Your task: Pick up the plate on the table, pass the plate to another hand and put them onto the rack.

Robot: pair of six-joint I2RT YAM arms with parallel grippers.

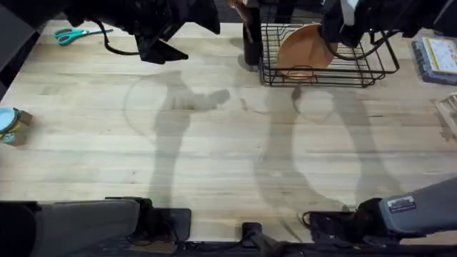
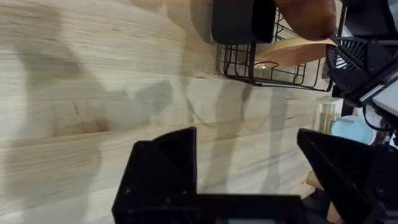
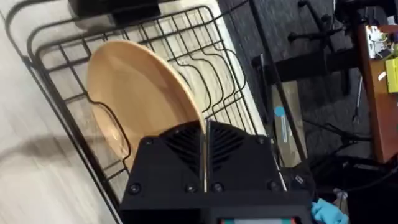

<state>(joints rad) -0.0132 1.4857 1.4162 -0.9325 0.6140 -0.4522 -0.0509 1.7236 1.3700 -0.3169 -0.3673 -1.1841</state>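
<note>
Light butcher-block table (image 1: 214, 143), plank seams visible. Rack (image 1: 325, 71) stands at far edge, right of centre. Teal-handled scissors (image 1: 71, 34) lie at far left corner. Small tin (image 1: 13, 125) sits at left edge.

Orange-tan plate (image 1: 305, 48), blk wire rack (image 1: 371, 68), light wood-grain table (image 1: 214, 143).

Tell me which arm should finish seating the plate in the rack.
Right. Its claw is shut on the plate, which already leans inside the rack. The left claw is open, over bare table beside the rack.
</note>
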